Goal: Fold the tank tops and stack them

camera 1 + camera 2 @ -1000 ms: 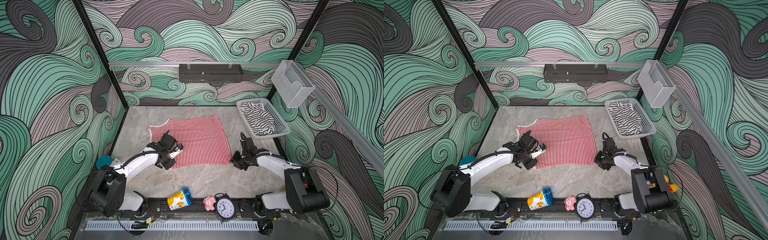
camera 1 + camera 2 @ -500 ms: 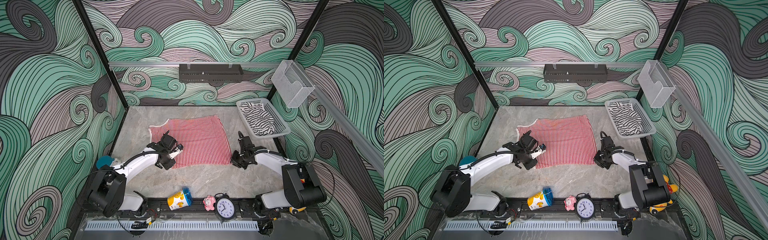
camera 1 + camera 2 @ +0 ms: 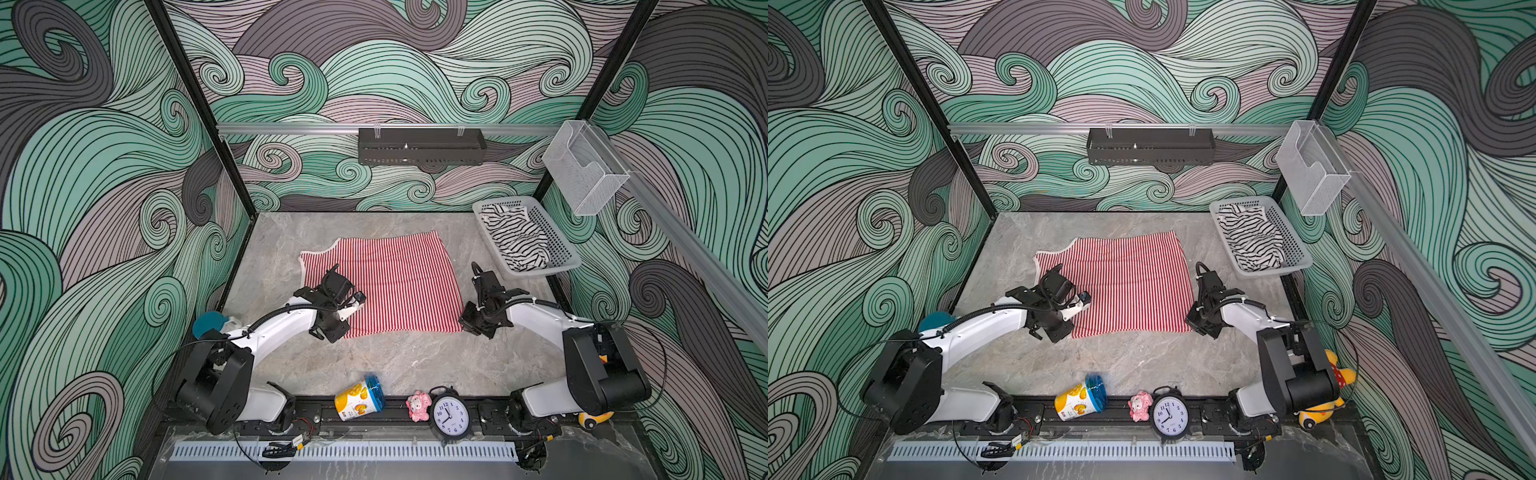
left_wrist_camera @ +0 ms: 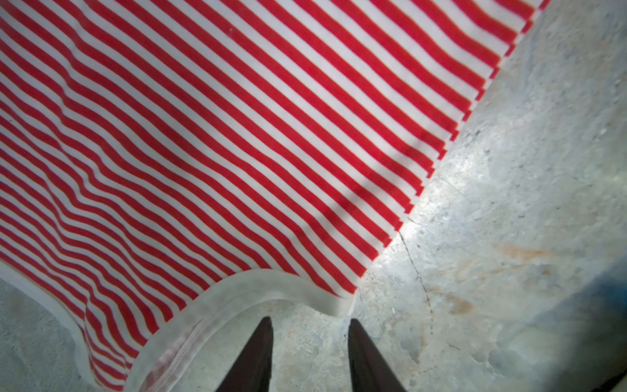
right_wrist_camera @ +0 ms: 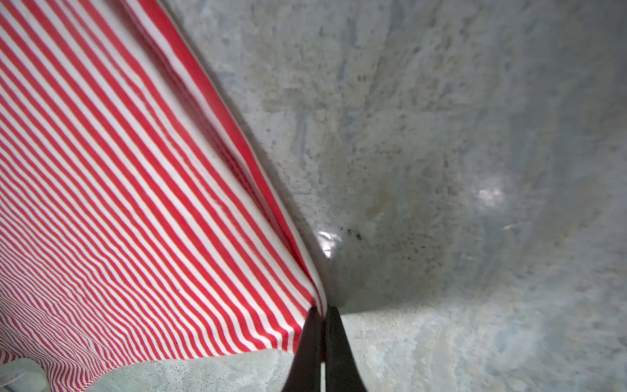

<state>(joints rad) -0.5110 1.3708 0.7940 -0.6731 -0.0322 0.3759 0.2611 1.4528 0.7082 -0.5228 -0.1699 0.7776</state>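
Corner pinch: right tool (image 5: pixel 322 309) clamped shut on the red-and-white tank top (image 3: pixel 395 282). The left tool (image 4: pixel 310 324) is part-open and empty, just short of the cream trim (image 4: pixel 237 288) (likely pre-grasp for a fold). Top lies flat mid-counter (image 3: pixel 415 365), bare room at 6 o'clock. The black-and-white tank top (image 3: pixel 515 243) sits in the basket (image 3: pixel 571 262) at 2 o'clock.

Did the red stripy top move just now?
No. In both top views the red-and-white tank top lies where it did, just as near the grey basket.
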